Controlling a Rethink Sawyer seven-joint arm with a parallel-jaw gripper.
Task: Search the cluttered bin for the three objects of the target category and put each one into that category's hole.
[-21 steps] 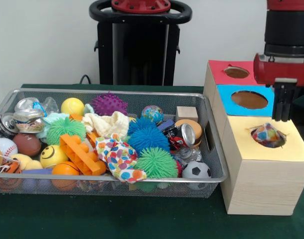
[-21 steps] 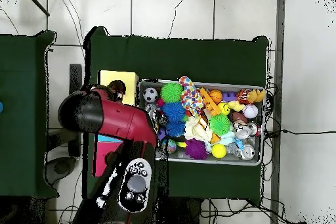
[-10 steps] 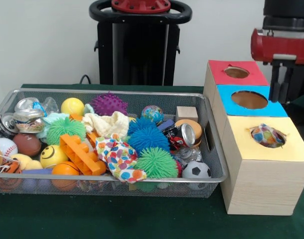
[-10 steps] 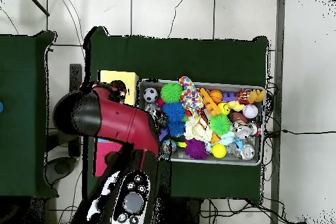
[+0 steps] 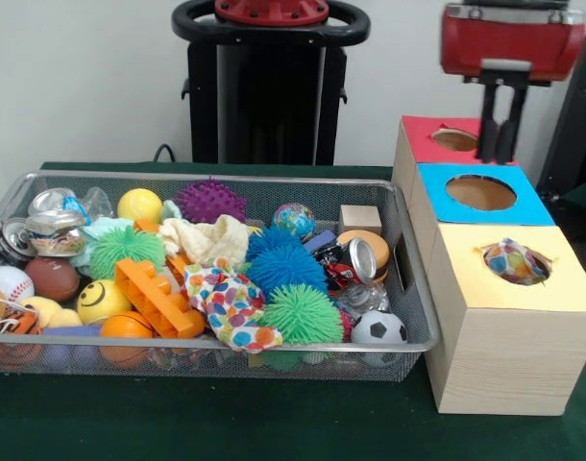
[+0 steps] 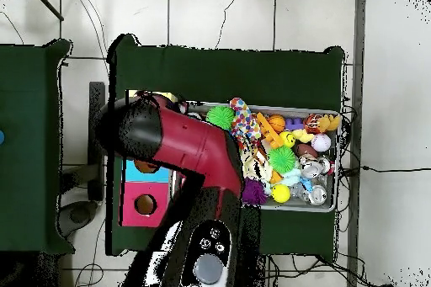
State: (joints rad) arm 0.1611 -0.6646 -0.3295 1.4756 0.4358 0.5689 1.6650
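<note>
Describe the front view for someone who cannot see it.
A red robot hand hangs empty above a wooden box with red, blue and yellow tops, a patterned cloth bundle stuffed in the yellow hole. Beside it, a wire mesh bin holds balls, cans and toys.

Robot lab — green-clothed table [image 5: 226, 423], tiled floor [image 6: 219, 14], trailing cables [image 6: 227, 10].

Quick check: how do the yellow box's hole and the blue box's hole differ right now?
The yellow box's hole is plugged by a patterned cloth bundle; the blue box's hole is open and shows only its dark inside. The yellow one sits nearer the camera, the blue one behind it. Both are round cutouts in coloured tops.
</note>
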